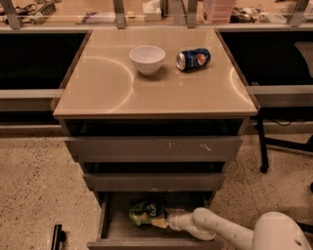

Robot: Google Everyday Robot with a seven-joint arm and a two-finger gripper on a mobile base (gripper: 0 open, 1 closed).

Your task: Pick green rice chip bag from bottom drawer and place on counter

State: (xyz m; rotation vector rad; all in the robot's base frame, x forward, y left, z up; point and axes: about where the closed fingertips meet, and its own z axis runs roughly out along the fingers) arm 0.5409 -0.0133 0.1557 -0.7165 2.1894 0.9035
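Gripper [167,222] was at bag [145,213] in drawer [104,220], closure not tellable | risk: crinkly bag might slip, or catch middle drawer [151,182] when lifted.

The gripper [166,222] sits low at centre, inside the drawer [104,219]. Speckled beige floor [34,185] spreads to its left and right. Up-left and up-right of it gape 2 dark bays [34,61], each with a grey rail across. Right of it and higher stands a black chair leg [261,146] on 1 caster. Left of it, low, lies a thin black object [57,236] (unclear what). Far above, metal posts [120,12] rise from a cluttered bench [98,7] in warm light.
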